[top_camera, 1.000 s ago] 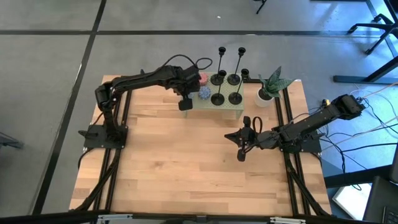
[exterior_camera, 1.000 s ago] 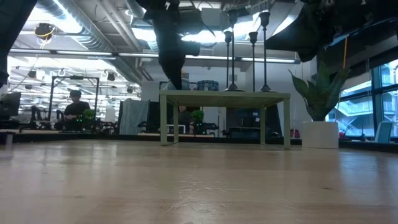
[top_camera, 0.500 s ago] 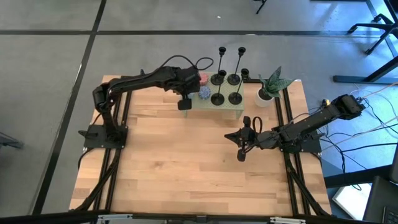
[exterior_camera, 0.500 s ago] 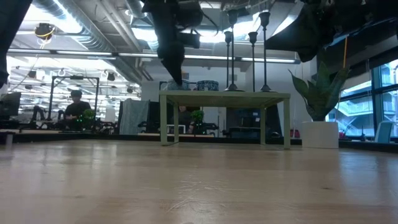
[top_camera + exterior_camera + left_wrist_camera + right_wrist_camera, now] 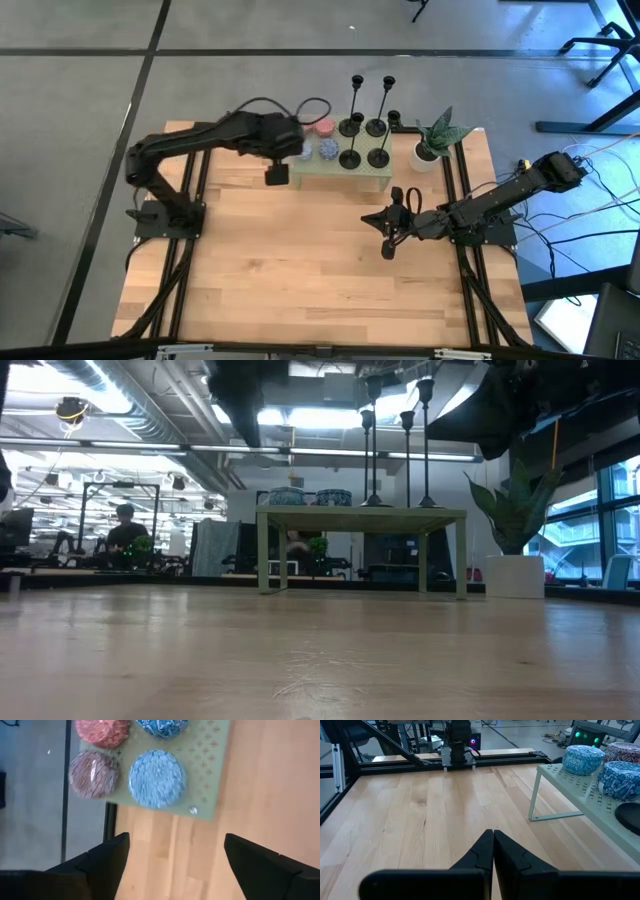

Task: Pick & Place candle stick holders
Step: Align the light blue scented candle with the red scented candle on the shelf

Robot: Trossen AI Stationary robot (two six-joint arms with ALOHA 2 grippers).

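Note:
Several black candle stick holders (image 5: 364,141) stand upright on their round bases on the right half of a low pale-green stand (image 5: 345,172) at the table's far side; in the low view the holders (image 5: 407,455) rise above the stand's top (image 5: 360,514). My left gripper (image 5: 277,175) hangs open above the table, just off the stand's left end, holding nothing; between its fingers the left wrist view shows bare wood and the stand's corner (image 5: 210,780). My right gripper (image 5: 388,245) waits shut over the table's right half, empty.
Round speckled discs, pink and blue (image 5: 157,778) (image 5: 323,128), lie on the stand's left half. A potted plant in a white pot (image 5: 430,150) stands right of the stand. Bare wooden table (image 5: 300,270) spreads out on the near side.
My left gripper has drawn away from the stand's left end toward the table's left and near edges, and has risen, nearing the low view's top edge. It stays open and empty. The holders and discs have not moved.

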